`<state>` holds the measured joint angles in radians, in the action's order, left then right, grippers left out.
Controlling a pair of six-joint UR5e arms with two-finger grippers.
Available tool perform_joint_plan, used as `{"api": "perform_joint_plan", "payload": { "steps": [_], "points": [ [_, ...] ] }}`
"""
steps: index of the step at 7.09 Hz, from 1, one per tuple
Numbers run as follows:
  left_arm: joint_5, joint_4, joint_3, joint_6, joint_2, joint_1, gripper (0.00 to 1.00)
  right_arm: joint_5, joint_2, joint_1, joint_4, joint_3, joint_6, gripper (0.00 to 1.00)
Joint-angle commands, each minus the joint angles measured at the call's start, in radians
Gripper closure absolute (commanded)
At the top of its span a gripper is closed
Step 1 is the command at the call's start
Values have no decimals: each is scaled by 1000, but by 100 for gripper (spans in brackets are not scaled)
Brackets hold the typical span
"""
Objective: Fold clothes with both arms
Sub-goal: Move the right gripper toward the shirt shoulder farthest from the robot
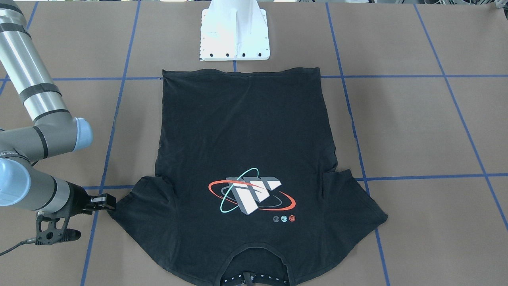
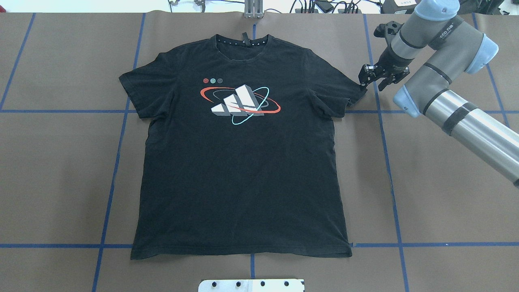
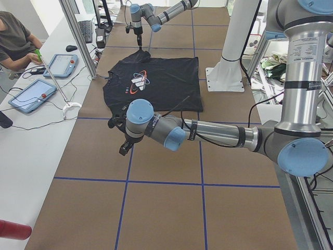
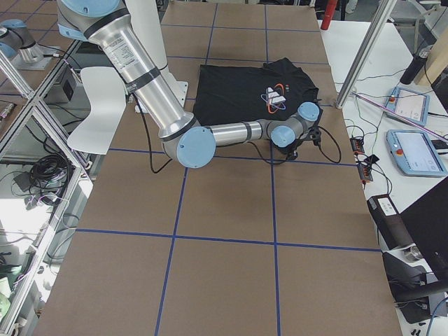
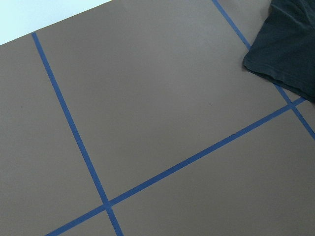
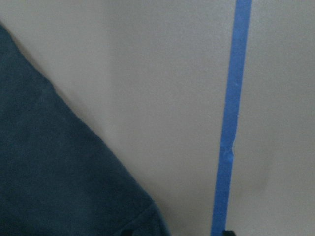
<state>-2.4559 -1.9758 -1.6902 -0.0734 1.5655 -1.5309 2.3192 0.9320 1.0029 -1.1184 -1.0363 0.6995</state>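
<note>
Right arm (image 1: 39, 135) is the big thing up close in the front view, coming in low from the side with its elbow bent. The right gripper (image 1: 108, 202) is right at the tip of the shirt's sleeve (image 1: 139, 206) on that side, touching it or as good as. From the right wrist camera you can just make out two dark fingertips at the bottom edge, set apart. One is over the cloth and the other is by a blue tape line (image 6: 231, 123), so the jaws are spread with the sleeve corner between them, not pinched.

The shirt (image 1: 246, 131) lies flat in the middle of the brown table (image 2: 446, 202). Its logo (image 1: 252, 192) faces up, the collar points away from the robot, and the hem sits just in front of the white base (image 1: 235, 35). Both sleeves are spread out to the sides.

The left arm (image 3: 208, 133) only really shows in the left-side view, stretched out low over the table. The left gripper (image 3: 124, 148) hangs above bare table off the shirt's other side, clear of the cloth. Can't tell if it's spread or closed from that angle. Its wrist camera mostly gets table and tape, with the other sleeve (image 5: 285, 49) poking in at the top right corner.
</note>
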Motion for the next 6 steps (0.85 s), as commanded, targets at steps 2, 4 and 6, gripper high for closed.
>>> {"api": "perform_joint_plan", "payload": {
  "steps": [2, 4, 6],
  "points": [
    [0, 0, -5, 0, -1, 0, 0, -1, -1, -7, 0, 1, 0, 37],
    [0, 0, -5, 0, -2, 0, 0, -3, -1, -10, 0, 2, -2, 37],
    [0, -2, -5, -2, -2, -2, 0, -17, -16, -13, 0, 18, 0, 37]
  ]
}}
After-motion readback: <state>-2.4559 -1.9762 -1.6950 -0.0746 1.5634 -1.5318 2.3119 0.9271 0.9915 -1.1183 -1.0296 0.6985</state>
